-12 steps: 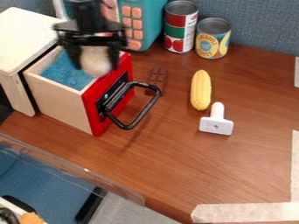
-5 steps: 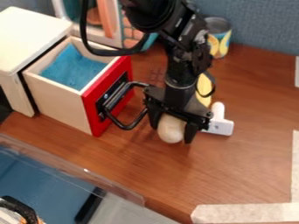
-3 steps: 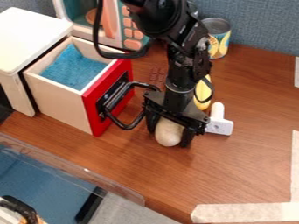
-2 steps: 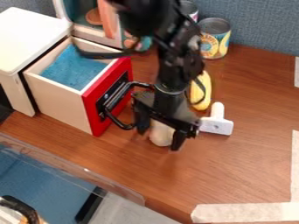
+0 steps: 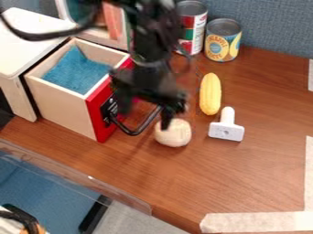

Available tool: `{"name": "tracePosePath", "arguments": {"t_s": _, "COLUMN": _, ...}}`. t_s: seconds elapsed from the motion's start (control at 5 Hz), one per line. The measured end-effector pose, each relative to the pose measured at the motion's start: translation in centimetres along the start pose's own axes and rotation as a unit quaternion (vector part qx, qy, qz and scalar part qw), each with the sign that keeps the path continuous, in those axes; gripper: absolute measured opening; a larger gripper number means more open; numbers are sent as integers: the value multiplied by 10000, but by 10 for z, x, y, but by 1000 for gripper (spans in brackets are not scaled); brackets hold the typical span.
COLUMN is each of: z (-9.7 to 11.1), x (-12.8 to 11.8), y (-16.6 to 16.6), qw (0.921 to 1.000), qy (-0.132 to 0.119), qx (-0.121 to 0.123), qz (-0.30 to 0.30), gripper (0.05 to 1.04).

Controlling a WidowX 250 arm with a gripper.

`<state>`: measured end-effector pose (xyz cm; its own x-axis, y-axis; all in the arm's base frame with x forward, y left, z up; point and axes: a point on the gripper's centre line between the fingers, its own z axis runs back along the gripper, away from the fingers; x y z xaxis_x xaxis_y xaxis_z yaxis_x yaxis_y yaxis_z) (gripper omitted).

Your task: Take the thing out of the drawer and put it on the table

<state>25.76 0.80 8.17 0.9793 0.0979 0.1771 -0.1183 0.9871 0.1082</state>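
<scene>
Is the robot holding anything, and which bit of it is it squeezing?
It holds nothing. The gripper is open, and the white ball sits on the table, outside its grasp.

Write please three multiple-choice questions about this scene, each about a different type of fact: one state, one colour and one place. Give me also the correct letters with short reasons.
1. How does the drawer stand?
A) Fully shut
B) Pulled open
C) Upside down

2. What colour is the drawer's front panel?
A) Red
B) Green
C) White

3. Where is the pale round thing?
A) Inside the drawer
B) On top of the cans
C) On the table, in front of the drawer

Right letters:
1. B: its blue-lined inside can be seen from above.
2. A: the panel behind the black handle is red.
3. C: it sits on the brown wood, near the handle and to the left of the white T-shaped thing in the picture.
</scene>
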Motion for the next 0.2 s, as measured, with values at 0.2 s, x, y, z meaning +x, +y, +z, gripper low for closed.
{"name": "tracePosePath", "arguments": {"t_s": 0.2, "z": 19, "x": -5, "y": 26, "qw": 9994, "qy": 249, "qx": 232, "qz": 79, "gripper": 1001}}
